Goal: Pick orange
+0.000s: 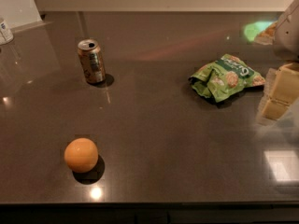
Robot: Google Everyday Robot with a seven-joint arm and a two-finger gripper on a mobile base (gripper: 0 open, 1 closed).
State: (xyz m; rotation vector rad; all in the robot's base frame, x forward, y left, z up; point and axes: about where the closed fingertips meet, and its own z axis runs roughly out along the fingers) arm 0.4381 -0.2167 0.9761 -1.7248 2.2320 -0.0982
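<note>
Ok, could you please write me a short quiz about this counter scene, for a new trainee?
1. True or false: the soda can stands upright, farther back on the counter than the orange.
2. Multiple choice: the gripper is at the right edge of the view. Which thing is nearest to it? A) the orange B) the soda can C) the green snack bag
3. Fill the gap: the orange and the gripper are ___ (touching / apart).

Key: 1 true; 2 C; 3 apart.
</note>
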